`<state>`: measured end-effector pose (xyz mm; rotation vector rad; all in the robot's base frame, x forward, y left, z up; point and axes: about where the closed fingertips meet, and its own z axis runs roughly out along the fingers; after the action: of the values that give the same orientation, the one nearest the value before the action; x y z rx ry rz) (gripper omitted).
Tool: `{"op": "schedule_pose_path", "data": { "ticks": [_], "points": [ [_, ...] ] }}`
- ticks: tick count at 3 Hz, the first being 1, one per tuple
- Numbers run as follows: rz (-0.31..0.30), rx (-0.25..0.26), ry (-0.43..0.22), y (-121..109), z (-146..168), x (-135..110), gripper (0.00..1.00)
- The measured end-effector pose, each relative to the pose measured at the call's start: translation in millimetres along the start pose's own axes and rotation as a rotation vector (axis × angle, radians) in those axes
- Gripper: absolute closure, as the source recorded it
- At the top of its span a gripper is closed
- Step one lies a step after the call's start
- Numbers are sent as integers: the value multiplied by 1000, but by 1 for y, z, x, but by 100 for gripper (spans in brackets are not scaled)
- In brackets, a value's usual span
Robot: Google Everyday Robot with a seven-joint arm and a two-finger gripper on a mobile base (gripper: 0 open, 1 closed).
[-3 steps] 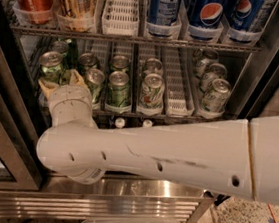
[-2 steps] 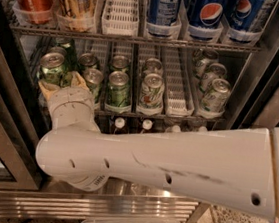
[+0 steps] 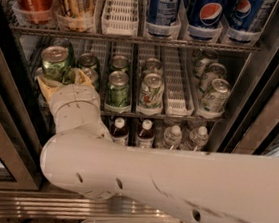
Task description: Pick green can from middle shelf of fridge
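You have the gripper at the left end of the middle shelf, tan padded jaws closed against the green can. The can is an upright cylinder with a silver top. It is held above the front of the leftmost white slotted lane in the steel-framed fridge.

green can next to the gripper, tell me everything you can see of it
The green can is small, dark green metal with a paler swirl label and a silver pull-tab top. It is held roughly upright above the left end of the middle shelf of the fridge. The gripper sits against its lower part and hides its base.
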<state>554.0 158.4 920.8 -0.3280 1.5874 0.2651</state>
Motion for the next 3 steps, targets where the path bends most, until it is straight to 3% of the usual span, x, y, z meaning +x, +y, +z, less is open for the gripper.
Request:
{"op": "schedule_pose_path", "data": {
  "ticks": [2,3],
  "points": [
    [90,-30,0,-8,-21,-12,100],
    [155,-81,1,-10,-28,-10,100]
  ]
}}
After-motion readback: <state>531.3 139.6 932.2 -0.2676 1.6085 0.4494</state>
